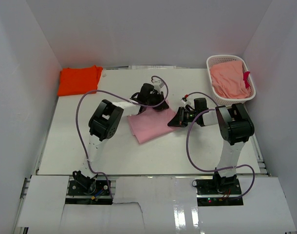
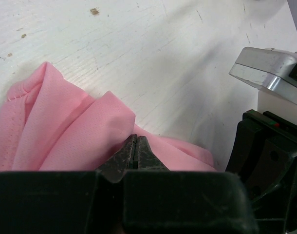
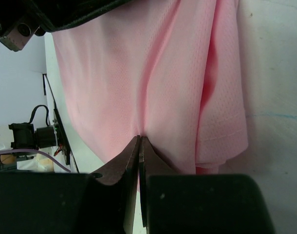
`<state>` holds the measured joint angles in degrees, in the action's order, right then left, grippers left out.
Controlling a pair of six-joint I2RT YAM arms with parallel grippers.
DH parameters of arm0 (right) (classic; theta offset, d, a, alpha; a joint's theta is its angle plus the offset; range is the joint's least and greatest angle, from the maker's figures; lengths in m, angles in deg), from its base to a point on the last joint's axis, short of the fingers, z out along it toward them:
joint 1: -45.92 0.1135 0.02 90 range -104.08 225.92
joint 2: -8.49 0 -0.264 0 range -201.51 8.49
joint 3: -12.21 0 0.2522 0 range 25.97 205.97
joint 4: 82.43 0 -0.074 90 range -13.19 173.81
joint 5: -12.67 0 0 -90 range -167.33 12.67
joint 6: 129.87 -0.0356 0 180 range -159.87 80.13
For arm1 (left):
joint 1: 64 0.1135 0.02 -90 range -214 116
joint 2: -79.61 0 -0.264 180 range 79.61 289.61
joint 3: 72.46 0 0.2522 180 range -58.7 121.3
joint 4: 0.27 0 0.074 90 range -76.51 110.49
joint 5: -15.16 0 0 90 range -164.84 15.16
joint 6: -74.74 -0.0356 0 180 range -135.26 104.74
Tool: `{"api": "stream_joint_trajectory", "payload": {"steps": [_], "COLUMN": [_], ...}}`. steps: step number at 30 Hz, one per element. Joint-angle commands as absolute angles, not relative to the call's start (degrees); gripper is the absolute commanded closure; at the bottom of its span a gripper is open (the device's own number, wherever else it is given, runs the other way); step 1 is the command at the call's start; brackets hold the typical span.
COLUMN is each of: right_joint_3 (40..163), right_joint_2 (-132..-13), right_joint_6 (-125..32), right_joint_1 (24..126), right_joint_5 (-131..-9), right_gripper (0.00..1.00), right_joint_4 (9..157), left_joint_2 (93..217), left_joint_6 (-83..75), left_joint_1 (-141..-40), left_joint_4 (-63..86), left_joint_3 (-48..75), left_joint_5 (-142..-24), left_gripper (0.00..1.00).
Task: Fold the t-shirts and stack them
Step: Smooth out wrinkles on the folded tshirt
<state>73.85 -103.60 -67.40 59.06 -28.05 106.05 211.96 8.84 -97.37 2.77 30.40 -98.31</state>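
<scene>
A light pink t-shirt [image 1: 149,126] lies partly folded in the middle of the table. My left gripper [image 1: 157,104] is at its far edge, jaws shut, with the pink cloth [image 2: 65,141] bunched up around the tips [image 2: 135,140]. My right gripper [image 1: 176,120] is at the shirt's right edge, shut on a pinch of the pink cloth [image 3: 153,83], which puckers at its tips [image 3: 139,138]. A bright orange t-shirt [image 1: 79,80] lies folded in the far left corner, away from both grippers.
A white lattice basket [image 1: 211,62] stands at the far right and holds salmon-pink cloth [image 1: 229,80]. White walls close in the table on three sides. Purple cables loop over both arms. The right arm's body [image 2: 268,156] sits close beside the left gripper.
</scene>
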Motion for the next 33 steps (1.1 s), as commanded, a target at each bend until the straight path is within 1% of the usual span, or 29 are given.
{"api": "stream_joint_trajectory", "payload": {"steps": [1,7,13,20,27,33], "right_joint_3": [72.20,72.20,72.20,72.38,72.20,72.12], "right_joint_2": [-105.41,-105.68,-105.68,-105.68,-105.76,-106.20], "right_joint_6": [-65.45,-65.28,-65.27,-65.10,-64.84,-64.66], "right_joint_1": [59.36,59.54,59.63,59.71,60.15,60.42], "right_joint_5": [-31.01,-31.27,-31.28,-31.54,-31.63,-31.71], "right_gripper": [0.92,0.92,0.92,0.92,0.92,0.92], "right_joint_4": [103.32,103.15,103.06,102.79,102.79,102.79], "left_joint_2": [209.33,207.76,208.10,207.23,210.21,212.58], "left_joint_6": [7.85,7.07,5.66,3.82,2.67,2.23], "left_joint_1": [-95.82,-95.29,-93.45,-92.57,-91.34,-90.99], "left_joint_4": [1.10,-1.89,0.04,-0.05,-0.05,-0.05], "left_joint_3": [28.84,27.17,28.92,28.22,32.00,39.11], "left_joint_5": [-95.93,-96.38,-96.72,-95.33,-96.55,-97.34], "left_gripper": [1.00,1.00,1.00,1.00,1.00,1.00]}}
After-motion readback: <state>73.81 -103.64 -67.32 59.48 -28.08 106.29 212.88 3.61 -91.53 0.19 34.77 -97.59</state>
